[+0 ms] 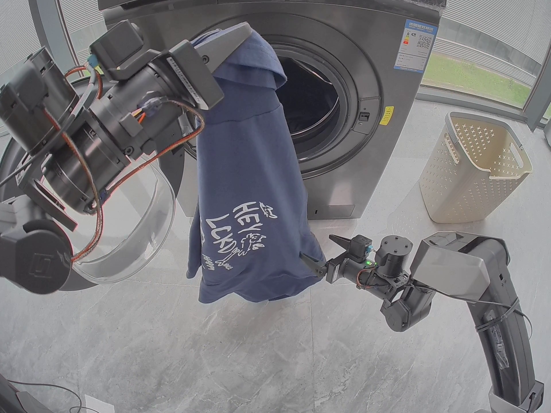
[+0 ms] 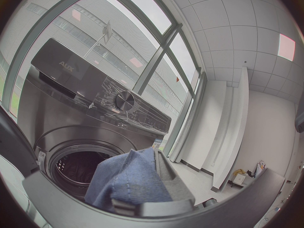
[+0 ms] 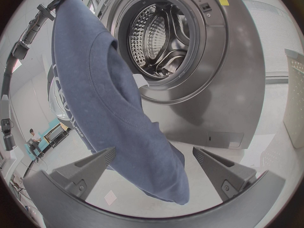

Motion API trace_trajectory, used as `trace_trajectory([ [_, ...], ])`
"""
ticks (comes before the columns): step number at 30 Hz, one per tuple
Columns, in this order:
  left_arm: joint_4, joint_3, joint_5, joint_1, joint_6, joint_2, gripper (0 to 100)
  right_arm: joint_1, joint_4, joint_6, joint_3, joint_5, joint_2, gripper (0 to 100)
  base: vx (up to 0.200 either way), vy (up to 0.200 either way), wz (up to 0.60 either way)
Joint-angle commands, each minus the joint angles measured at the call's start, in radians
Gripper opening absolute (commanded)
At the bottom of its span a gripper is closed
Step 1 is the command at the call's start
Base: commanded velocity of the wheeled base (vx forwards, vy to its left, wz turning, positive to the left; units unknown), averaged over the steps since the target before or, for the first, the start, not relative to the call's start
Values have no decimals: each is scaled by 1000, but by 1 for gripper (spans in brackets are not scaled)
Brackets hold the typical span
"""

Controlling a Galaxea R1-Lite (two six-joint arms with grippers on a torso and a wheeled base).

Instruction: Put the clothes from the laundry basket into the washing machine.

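A blue T-shirt (image 1: 249,184) with white print hangs from my left gripper (image 1: 232,38), which is shut on its top fold, raised in front of the washing machine (image 1: 356,58) by the open drum mouth (image 1: 310,101). The bunched blue T-shirt (image 2: 133,179) sits between the left fingers, with the drum mouth (image 2: 79,168) behind. My right gripper (image 1: 324,253) stands open low beside the shirt's lower hem. The blue T-shirt (image 3: 110,105) hangs down between the spread right fingers (image 3: 95,165), and the steel drum (image 3: 158,45) lies beyond.
The machine's glass door (image 1: 126,225) is swung open to the left, behind my left arm. A cream perforated laundry basket (image 1: 473,167) stands on the grey tiled floor to the right of the machine. Windows run behind the washing machine.
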Motion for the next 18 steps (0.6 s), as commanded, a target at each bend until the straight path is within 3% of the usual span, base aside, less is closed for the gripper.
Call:
trace_trajectory([
  [1,-1,-1,1,-1,0,3,0,29,16,2,-52,4,58,100,0,0,0],
  [12,-1,-1,1,-1,0,1,0,56,48,3,-247,2,164,100,0,0,0],
  [13,-1,-1,-1,-1,0,1,0,59,48,2,-250,1,164,0,0,0,0],
  [18,-1,-2,1,-1,-1,1,0,66,45,3,-270,-4,170,0,0,0,0],
])
